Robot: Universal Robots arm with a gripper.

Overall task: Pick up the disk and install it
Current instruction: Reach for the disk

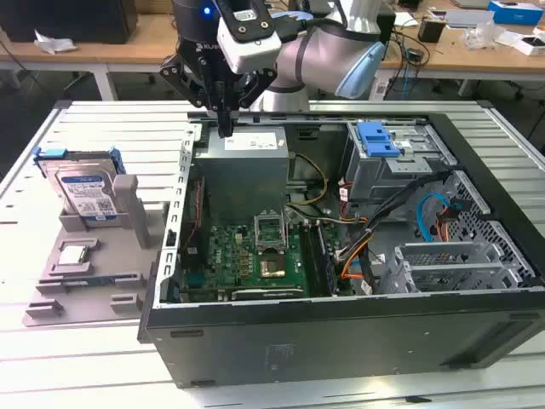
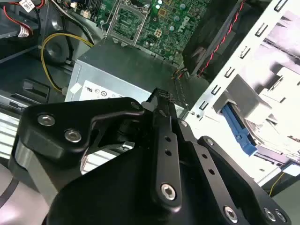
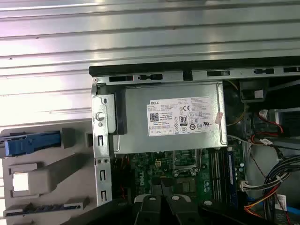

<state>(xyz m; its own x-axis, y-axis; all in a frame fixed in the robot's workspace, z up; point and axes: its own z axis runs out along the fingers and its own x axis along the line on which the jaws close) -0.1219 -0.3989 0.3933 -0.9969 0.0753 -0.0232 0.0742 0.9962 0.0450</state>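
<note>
Jaws empty over the case, the disk stands at the side.
Your gripper (image 1: 226, 128) hangs above the power supply (image 1: 247, 162), jaws pressed together and pinching nothing. The disk (image 1: 85, 192) stands upright in the grey holder (image 1: 128, 226) at the exterior view's left, well apart. To grasp it well, I think you should spread the jaws early and come straight down on it.

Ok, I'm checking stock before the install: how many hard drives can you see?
1. The disk is propped in the grey holder at the exterior view's left, outside the computer case. The drive cage inside the case could hide another.
</note>
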